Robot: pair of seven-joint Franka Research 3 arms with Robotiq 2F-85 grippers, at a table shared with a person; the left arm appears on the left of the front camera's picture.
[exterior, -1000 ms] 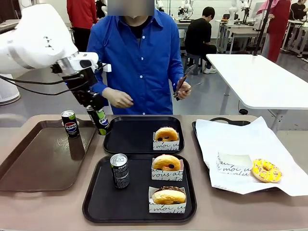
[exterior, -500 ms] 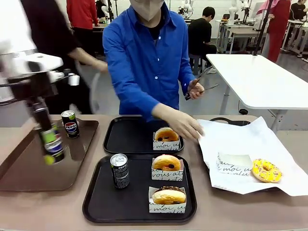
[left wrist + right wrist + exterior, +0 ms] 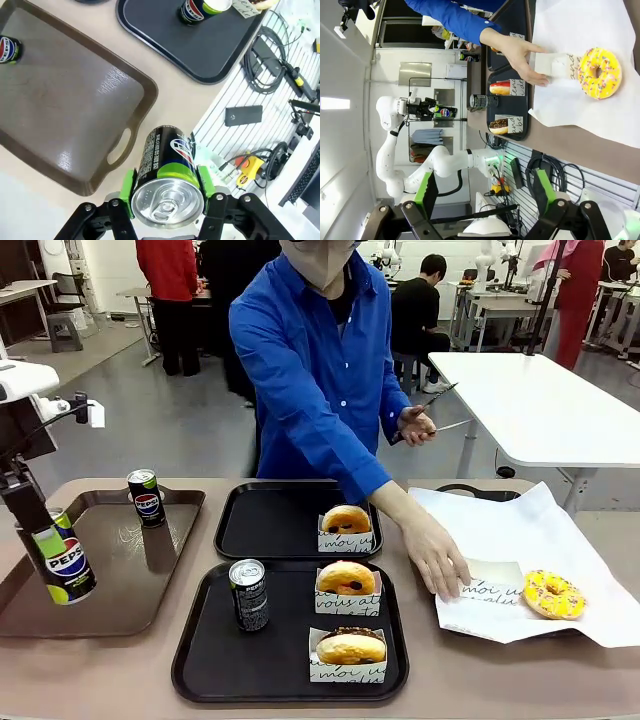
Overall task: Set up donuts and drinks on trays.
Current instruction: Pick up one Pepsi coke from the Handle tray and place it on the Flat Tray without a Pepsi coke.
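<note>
- Carrying a slim dark drink can with a green band and round blue-red-white logo [image 3: 62, 568], the left gripper [image 3: 167, 192] pinches it between its green pads, jaws clamped on the can's sides just below the silver top, lifted over the near-left edge of the long brown plastic tray [image 3: 100, 560]
- Risk, as I judge it: the can hangs tilted and far from the two black trays, so a slip of the smooth wall in the pads drops it on the brown tray or the tabletop [image 3: 90, 670]
- Risk: the person's hand [image 3: 437, 558] reaches across to the empty white paper sleeve [image 3: 492, 580] beside the yellow sprinkled donut [image 3: 553, 594]; an arm sweeping over the middle could meet that sleeve
- The right gripper [image 3: 482, 192] has its jaws spread, holding nothing
- The far black square tray [image 3: 262, 522] holds one glazed donut in a sleeve [image 3: 345, 524] and no drink yet
- The near black square tray [image 3: 215, 665] holds an upright can [image 3: 249, 594] and two sleeved donuts [image 3: 347, 585]
- The brown tray carries another upright can [image 3: 147, 497] at its far edge
</note>
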